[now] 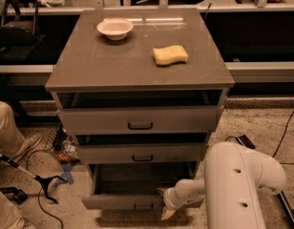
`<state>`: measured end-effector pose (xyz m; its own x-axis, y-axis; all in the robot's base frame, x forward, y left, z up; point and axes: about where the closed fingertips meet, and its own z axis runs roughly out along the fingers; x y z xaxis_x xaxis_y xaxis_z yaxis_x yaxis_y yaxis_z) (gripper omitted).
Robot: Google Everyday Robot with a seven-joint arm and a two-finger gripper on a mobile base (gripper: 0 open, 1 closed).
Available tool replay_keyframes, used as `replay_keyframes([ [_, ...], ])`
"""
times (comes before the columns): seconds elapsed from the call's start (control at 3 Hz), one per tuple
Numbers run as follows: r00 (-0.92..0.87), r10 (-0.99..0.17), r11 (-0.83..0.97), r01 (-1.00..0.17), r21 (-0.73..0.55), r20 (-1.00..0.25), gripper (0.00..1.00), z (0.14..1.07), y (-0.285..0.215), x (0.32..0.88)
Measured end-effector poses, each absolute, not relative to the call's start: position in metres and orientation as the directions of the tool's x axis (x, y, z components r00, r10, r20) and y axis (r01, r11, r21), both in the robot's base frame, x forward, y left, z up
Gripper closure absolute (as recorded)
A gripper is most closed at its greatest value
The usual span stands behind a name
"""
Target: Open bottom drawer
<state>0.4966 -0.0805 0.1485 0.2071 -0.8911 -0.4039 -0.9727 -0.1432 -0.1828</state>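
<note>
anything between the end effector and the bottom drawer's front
Nothing visible does. The end effector is right at the front of the bottom drawer, just right of its handle; the drawer stands pulled out.

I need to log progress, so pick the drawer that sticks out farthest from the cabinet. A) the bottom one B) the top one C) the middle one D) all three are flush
A: the bottom drawer is pulled out well past the middle drawer and the top drawer, with its dark inside showing. The gripper sits at its front edge, toward the right.
</note>
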Motion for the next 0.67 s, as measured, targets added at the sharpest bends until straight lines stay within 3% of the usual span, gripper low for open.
replay_keyframes([
  [0.67, 0.225, -0.902, -0.153, -0.965, -0.213, -0.369, 0.71, 0.174, -0.081, 0.490],
])
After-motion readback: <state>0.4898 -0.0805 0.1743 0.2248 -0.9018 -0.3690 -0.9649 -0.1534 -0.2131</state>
